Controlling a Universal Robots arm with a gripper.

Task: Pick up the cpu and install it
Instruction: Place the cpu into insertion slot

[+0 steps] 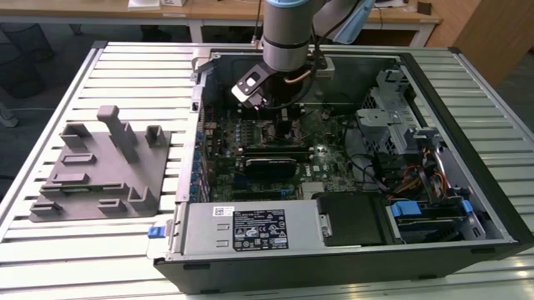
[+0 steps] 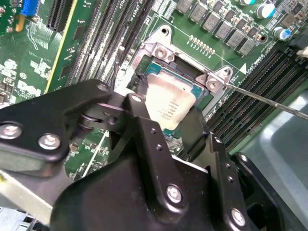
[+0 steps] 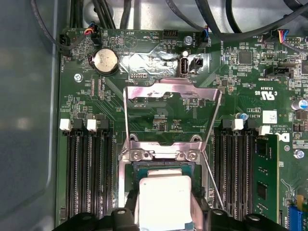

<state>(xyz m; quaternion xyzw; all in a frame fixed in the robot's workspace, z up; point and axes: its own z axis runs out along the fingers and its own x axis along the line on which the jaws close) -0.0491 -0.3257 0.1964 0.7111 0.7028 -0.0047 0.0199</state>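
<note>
Gripper (image 3: pixel 165 219): clamped on opposite edges of the cpu (image 3: pixel 163 195) | cpu: held just over the open socket (image 3: pixel 144 166), load plate (image 3: pixel 171 89) raised | handling: likely light, rigid, slick metal top, fragile underside; best held by the rim edges, kept level.

You're looking at a cpu (image 3: pixel 163 197) with a satin silvery metal top, a matt black claw (image 2: pixel 166 114), a shiny bare-metal hinged frame (image 3: pixel 144 91), a glossy green board (image 3: pixel 159 122) and a matt grey plastic tray (image 1: pixel 92 187).
</note>
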